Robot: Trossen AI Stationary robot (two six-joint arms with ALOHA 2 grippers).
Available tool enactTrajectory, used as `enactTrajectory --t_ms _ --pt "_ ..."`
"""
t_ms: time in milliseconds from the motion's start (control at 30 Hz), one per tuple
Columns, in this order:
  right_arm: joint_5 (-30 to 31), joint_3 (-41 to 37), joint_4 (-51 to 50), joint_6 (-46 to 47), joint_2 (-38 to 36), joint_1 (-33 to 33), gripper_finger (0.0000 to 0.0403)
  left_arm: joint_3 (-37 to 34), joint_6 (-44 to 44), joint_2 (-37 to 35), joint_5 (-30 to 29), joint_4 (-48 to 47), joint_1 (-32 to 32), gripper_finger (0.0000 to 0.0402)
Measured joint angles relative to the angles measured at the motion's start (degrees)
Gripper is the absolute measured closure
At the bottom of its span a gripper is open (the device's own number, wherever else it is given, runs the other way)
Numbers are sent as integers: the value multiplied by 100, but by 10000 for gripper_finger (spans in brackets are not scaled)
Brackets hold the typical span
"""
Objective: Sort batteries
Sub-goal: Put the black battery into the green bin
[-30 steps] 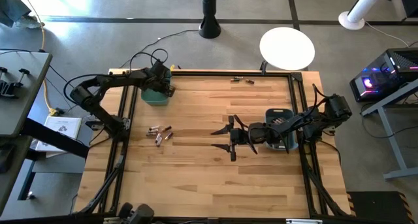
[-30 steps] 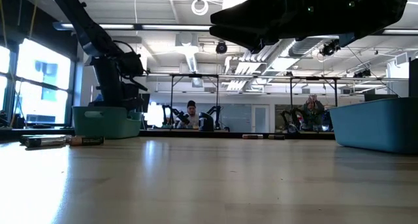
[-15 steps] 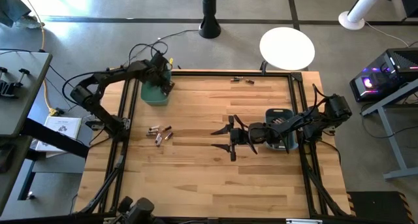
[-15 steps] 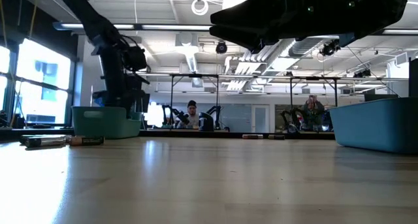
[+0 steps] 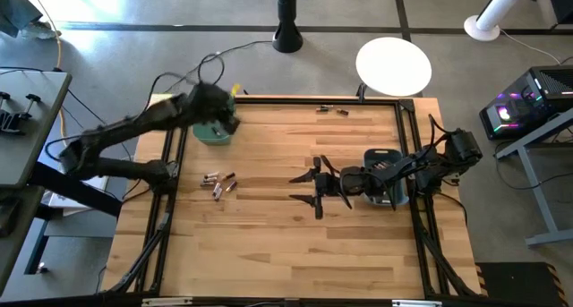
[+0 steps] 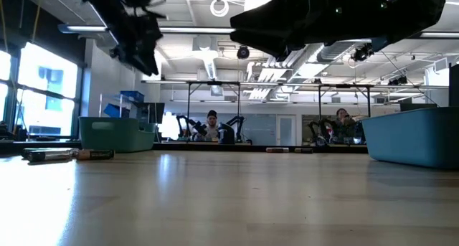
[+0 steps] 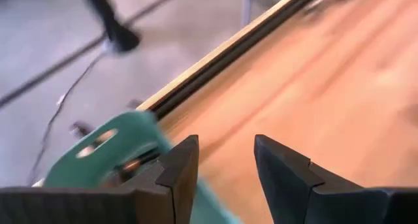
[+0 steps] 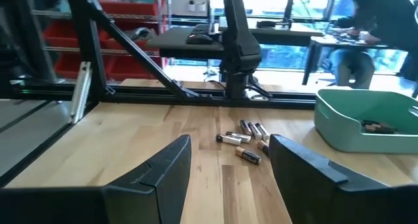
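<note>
A cluster of several small batteries (image 5: 218, 183) lies on the wood near the table's left side, and shows again in the right wrist view (image 8: 245, 139) and the low view (image 6: 68, 154). Two more batteries (image 5: 331, 110) lie by the far edge. The green bin (image 5: 213, 132) stands at the far left and holds batteries (image 8: 375, 126). My left gripper (image 5: 224, 121) hangs open high above that bin (image 7: 111, 152), empty. My right gripper (image 5: 303, 190) hovers open over mid-table, pointing left toward the cluster, with the blue bin (image 5: 387, 155) under its arm.
A black metal frame (image 5: 407, 137) runs along the table's edges. Bare wood lies between my right gripper and the battery cluster. In the low view the blue bin (image 6: 412, 135) stands at the right. People sit at desks in the room beyond the table.
My left gripper has risen from inside the green bin to well above it, staying over the bin while its arm has swung. The right arm has kept still. The batteries on the table have not moved.
</note>
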Motion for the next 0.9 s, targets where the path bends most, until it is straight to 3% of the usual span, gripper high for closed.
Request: enactTrajectory --t_ms 200,367,467,567,733,900 --pt "-1257 348 -198 -299 329 -543 201 -1071 -811 -1137 -670 833 -1758 266" --pt "-2508 1398 -456 -852 1395 -900 201 -1935 -1813 -1654 -855 1420 -3096 266" --pt "-2658 2264 -657 -1150 2135 -1109 201 -2223 -2246 -1841 -1060 1431 -3735 266" --pt "-2749 3221 -1142 -1109 2802 -1376 201 -2302 -2564 -1997 -1718 1079 -4185 266" --pt "-3888 4680 -1888 -1106 3856 -1685 201 -2300 -2739 -2320 -3063 506 -4628 266" --pt "-4722 6043 -2376 -1043 4863 -1785 201 -2298 -2750 -2711 -3837 87 -4829 266"
